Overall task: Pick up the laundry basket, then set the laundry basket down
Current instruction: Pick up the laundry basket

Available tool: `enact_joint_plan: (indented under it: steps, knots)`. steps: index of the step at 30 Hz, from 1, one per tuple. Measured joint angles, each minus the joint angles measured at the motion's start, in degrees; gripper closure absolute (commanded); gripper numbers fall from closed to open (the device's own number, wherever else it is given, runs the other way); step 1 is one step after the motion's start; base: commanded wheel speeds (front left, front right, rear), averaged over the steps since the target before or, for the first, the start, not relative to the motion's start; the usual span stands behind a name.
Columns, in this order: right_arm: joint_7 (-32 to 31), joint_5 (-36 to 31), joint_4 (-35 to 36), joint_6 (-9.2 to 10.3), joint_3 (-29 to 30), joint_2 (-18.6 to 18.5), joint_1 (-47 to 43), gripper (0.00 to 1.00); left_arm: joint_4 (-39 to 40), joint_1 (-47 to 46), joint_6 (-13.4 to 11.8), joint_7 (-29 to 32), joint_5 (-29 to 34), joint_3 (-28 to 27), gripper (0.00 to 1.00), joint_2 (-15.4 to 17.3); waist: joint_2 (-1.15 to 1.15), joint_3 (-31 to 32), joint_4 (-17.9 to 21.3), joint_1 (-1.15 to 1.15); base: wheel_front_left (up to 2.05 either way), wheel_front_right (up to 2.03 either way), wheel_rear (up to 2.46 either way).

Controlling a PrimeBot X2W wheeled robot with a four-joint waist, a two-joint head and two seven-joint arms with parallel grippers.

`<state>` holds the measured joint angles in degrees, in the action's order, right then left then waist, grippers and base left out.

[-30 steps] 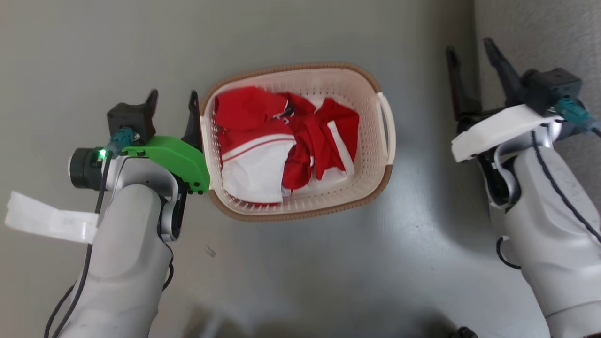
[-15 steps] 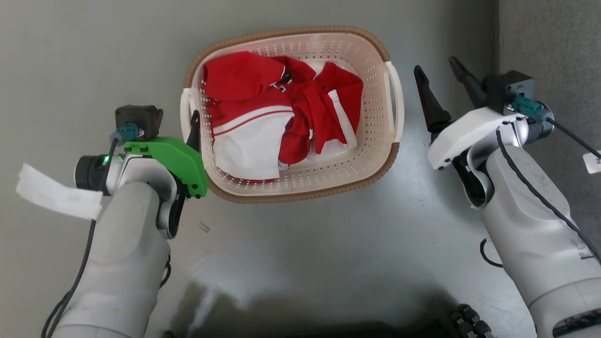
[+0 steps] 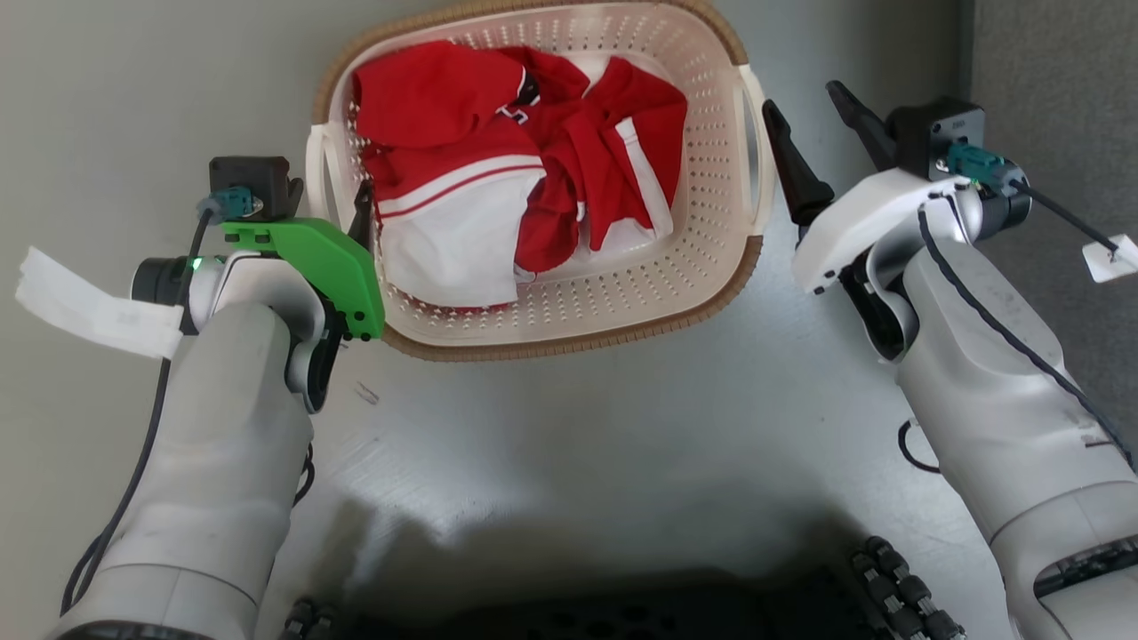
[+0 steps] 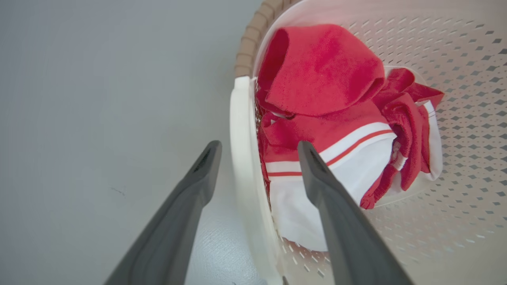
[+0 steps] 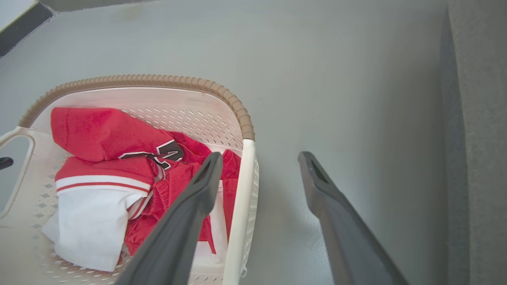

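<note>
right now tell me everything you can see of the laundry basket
The laundry basket is cream perforated plastic, with a brown woven-look rim and a loop handle at each end. It sits upright on the grey floor, holding red and white clothes. The open left claw straddles its left handle; the open right claw hovers by the right one.

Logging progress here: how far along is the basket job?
Done: the approach, with an arm at each end of the basket. In hand: the left gripper, open, straddles the left handle; the right gripper, open, looks lined up over the right handle. Left: gripping, lifting, setting down; the basket sits on the floor.
</note>
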<state>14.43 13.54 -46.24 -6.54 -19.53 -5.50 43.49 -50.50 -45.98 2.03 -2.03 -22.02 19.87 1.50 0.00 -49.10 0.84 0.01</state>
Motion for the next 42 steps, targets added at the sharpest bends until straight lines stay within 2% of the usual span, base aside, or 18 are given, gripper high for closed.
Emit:
enact_joint_plan:
  steps: [15, 16, 17, 20, 30, 42]
  knots:
    - [0.0, 0.0, -6.0, -0.52, -2.1, 0.7, 3.6, 0.0, -7.1, -4.3, 0.4, -0.5, -0.1, -0.4, 0.0, -0.2, 0.0, -4.6, 0.4, 0.0, 0.0, 0.0, 0.0]
    - [0.0, 0.1, -6.3, -0.52, -2.2, 0.9, 3.6, 0.51, -7.5, -4.5, 0.5, -0.5, -0.4, -0.3, 0.09, -0.2, 0.0, -4.7, 0.4, 0.0, 0.0, 0.0, 0.0]
    - [0.0, 0.1, -6.6, -0.52, -2.2, 0.9, 3.7, 1.0, -7.9, -4.6, 0.5, -0.5, -0.6, -0.3, 1.0, -0.2, 0.0, -4.8, 0.4, 0.0, 0.0, 0.0, 0.0]
    - [0.1, 0.1, -7.5, -1.16, -2.9, 1.6, 4.3, 1.0, -8.6, -5.2, 1.5, -0.6, -1.1, -0.2, 1.0, -0.7, 0.0, -5.0, 0.3, 0.0, 0.0, 0.0, 0.0]
    - [0.4, 1.1, -11.0, -1.03, -2.8, 2.2, 5.4, 1.0, -12.1, -6.6, 2.1, -2.3, -1.9, -0.1, 1.0, -2.1, 0.0, -3.9, -0.3, 0.0, 0.0, 0.0, 0.0]
    - [0.4, 3.6, -16.5, -1.2, -3.7, 3.1, 4.6, 1.0, -16.4, -6.3, 3.9, -2.2, -5.1, 0.9, 1.0, -2.5, 0.0, 1.9, 0.2, -0.01, 0.0, 0.0, 0.0]
